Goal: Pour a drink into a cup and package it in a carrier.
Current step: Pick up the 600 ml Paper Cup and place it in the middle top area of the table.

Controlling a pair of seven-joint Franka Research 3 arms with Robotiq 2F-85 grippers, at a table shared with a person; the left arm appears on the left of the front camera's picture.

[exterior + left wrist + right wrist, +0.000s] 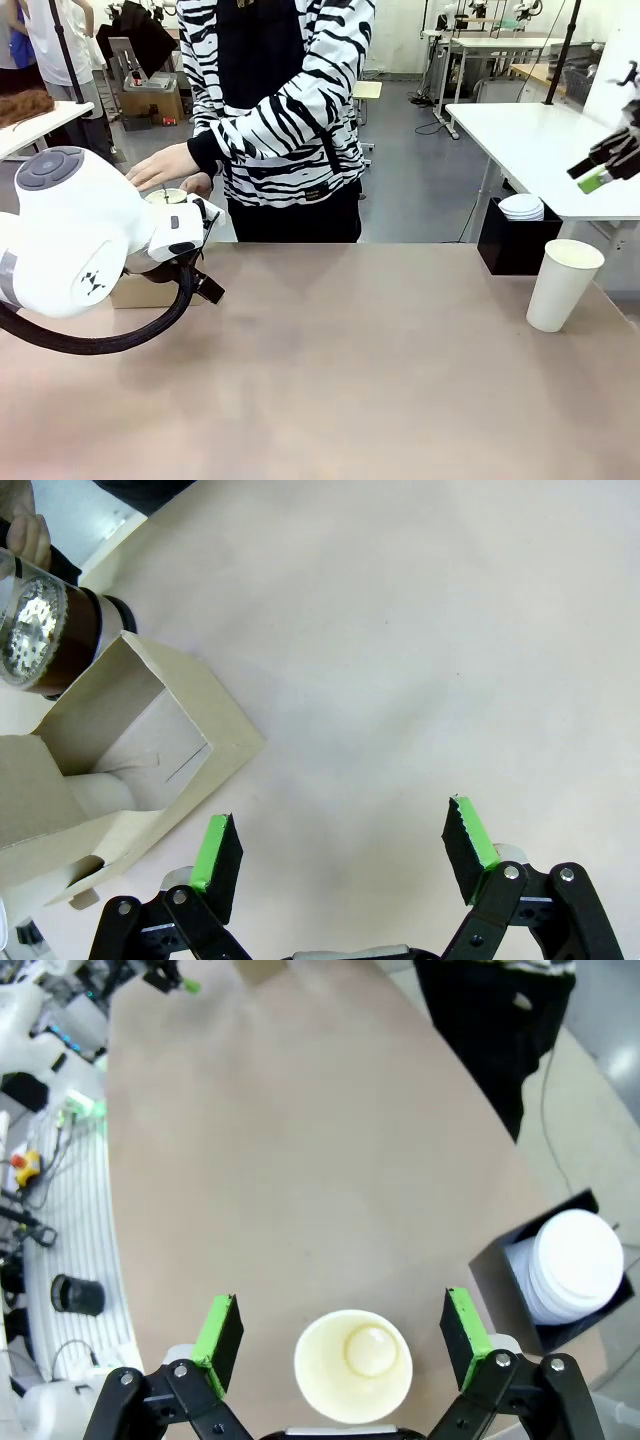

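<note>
Pour not started. Cup (353, 1365) stands empty and lidless on the table (350, 380), with our right hand (340, 1305) above it, wide open and holding nothing. Left hand (340, 815) is also wide, well apart from the cup. Drink (70, 650) is in the jug (168, 196) by the person, far from the cup. Next, we reckon the jug must come over the cup.

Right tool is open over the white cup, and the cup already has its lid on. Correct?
No. The cup has no lid: the right wrist view looks straight down into its open, empty mouth. The right tool is open over it, as you said.
</note>
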